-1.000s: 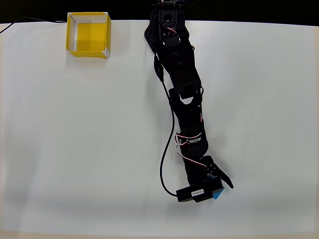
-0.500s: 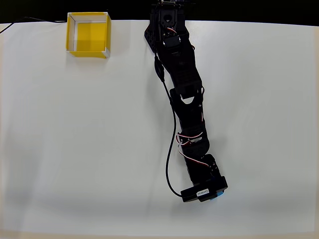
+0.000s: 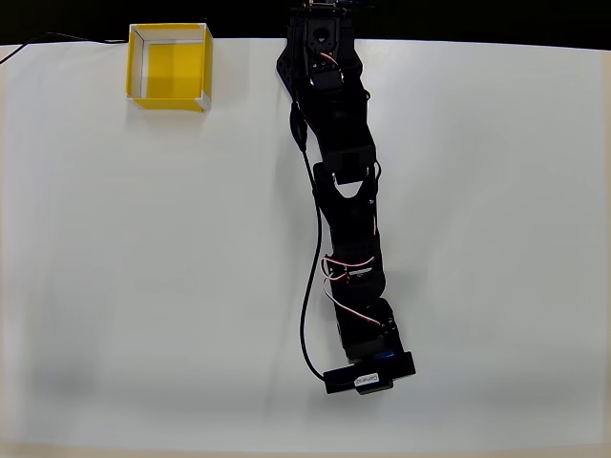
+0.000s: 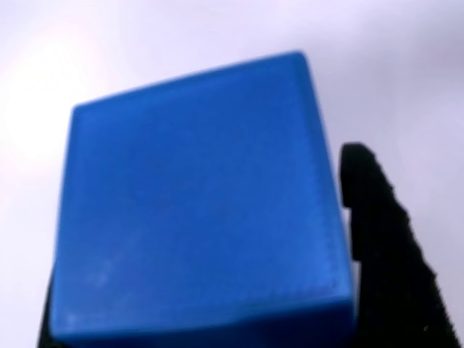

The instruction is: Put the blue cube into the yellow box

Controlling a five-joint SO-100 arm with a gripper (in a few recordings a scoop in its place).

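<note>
- In my wrist view the blue cube (image 4: 199,203) sits very close to the lens, with one dark finger (image 4: 384,254) touching its right side and a dark edge just showing at its lower left, so I judge the gripper (image 4: 203,290) clamped on the cube.
- From overhead, the gripper (image 3: 370,372) is at the near edge of the table (image 3: 143,286), right of centre, and hides nearly all of the cube; I see at most a sliver of blue there.
- A second ago a blue corner poked out beside the still-parted jaws; since then they have drawn in and the wrist has shifted a little left. I take that as the grasp just being made.
- The arm (image 3: 344,191) stretches from its base at the far edge down to that spot.
- The yellow box (image 3: 169,67) stands at the far left corner, well apart from the cube, so the carry across is still ahead.
</note>
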